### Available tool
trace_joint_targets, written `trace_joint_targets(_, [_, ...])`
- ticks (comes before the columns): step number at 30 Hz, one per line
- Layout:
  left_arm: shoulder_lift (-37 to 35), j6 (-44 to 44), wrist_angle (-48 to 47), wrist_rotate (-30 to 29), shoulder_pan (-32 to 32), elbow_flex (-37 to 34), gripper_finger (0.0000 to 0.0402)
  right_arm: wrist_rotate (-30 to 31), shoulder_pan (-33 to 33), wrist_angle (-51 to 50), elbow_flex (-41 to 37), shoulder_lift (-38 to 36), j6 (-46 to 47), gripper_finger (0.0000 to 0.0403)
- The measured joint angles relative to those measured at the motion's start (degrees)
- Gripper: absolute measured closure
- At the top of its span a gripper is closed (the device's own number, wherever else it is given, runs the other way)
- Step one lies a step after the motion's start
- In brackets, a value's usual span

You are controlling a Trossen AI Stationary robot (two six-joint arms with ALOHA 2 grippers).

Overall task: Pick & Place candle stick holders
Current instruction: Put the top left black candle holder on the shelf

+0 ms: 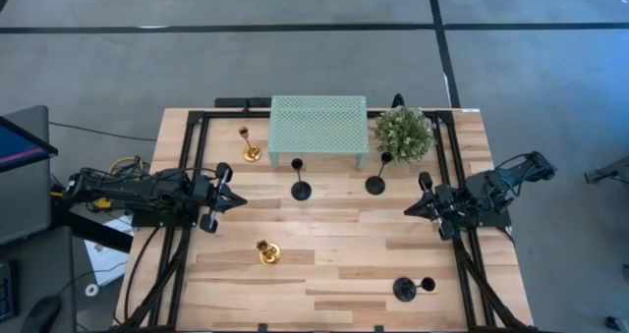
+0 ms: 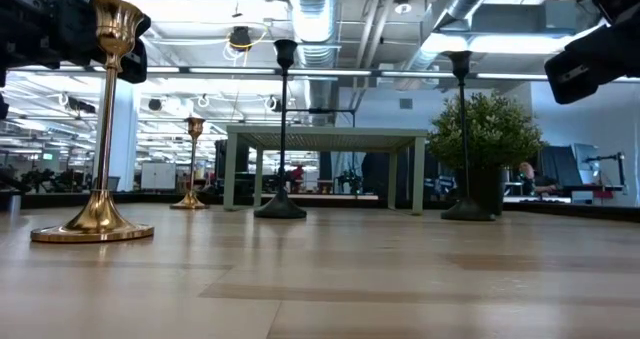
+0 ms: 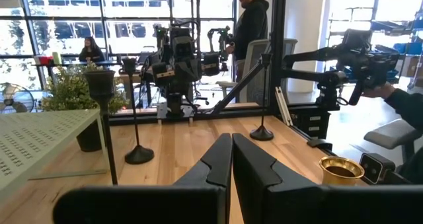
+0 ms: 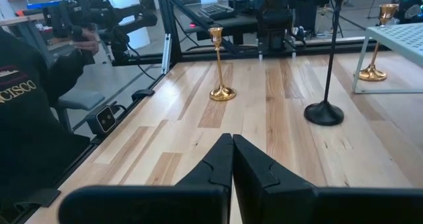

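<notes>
Five candlestick holders stand on their round bases on the wooden table. One gold holder (image 1: pixel 267 251) stands near the front left, another gold holder (image 1: pixel 250 148) at the back left beside the mint stand. Black holders stand at the centre (image 1: pixel 300 188), below the plant (image 1: pixel 376 183), and at the front right (image 1: pixel 405 288). My left gripper (image 1: pixel 239 201) is shut and empty at the table's left, left of the centre black holder. My right gripper (image 1: pixel 411 209) is shut and empty at the table's right.
A mint-green perforated stand (image 1: pixel 318 125) stands at the back centre, a green potted plant (image 1: pixel 404 133) to its right. Black frame rails (image 1: pixel 187 146) run along the table's edges. People show in the room beyond.
</notes>
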Motion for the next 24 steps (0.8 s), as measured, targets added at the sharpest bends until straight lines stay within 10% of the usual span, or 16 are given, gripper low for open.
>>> trace_joint_targets(24, [0.02,0.02,0.78,-0.02,0.0,0.0,0.0389,0.16,-0.04,0.17,0.0,0.0,-0.02,0.0403])
